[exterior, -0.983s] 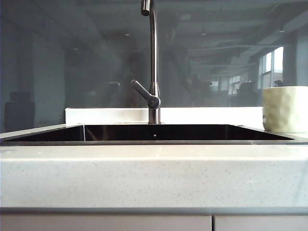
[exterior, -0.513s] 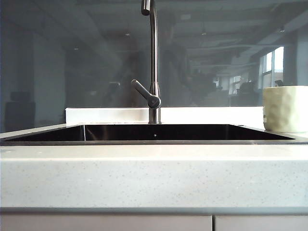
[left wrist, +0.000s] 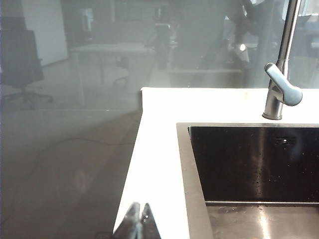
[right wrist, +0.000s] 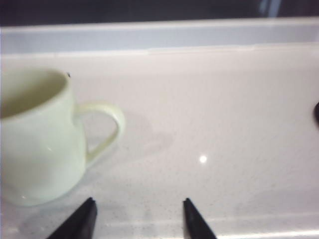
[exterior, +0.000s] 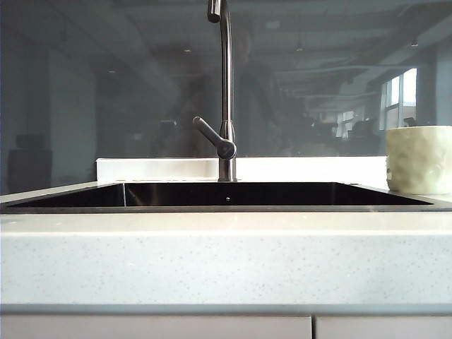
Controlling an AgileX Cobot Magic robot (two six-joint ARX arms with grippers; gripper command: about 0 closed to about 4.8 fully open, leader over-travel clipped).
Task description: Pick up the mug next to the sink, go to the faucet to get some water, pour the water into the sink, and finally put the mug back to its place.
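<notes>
My left gripper (left wrist: 139, 221) hovers well above the near edge of the counter (left wrist: 159, 149), just beside the sink's (left wrist: 194, 164) corner; its fingertips are pressed together, nothing between them. From that wrist view the faucet (left wrist: 279, 89) stands at the back rim of the sink, lever angled toward the basin.

My right gripper (right wrist: 139, 219) hovers over bare counter with its two dark fingertips (right wrist: 82, 221) spread wide apart, gripping nothing. The mug (right wrist: 37, 139) stands upright on the counter near that gripper, not between the fingers; its loop handle (right wrist: 107, 129) points toward the open space ahead of the gripper. Whether one fingertip touches the mug's base I cannot tell; a gap appears to remain.

In the exterior view neither gripper shows. The mug (exterior: 418, 159) rests on the counter (exterior: 226, 261) at the far right, just beside the sink (exterior: 226, 195) rim. The faucet (exterior: 224, 92) rises at the middle of the back edge, spout running off the top of the frame, lever (exterior: 212, 137) slanting up to the left. No water is visible at the spout
</notes>
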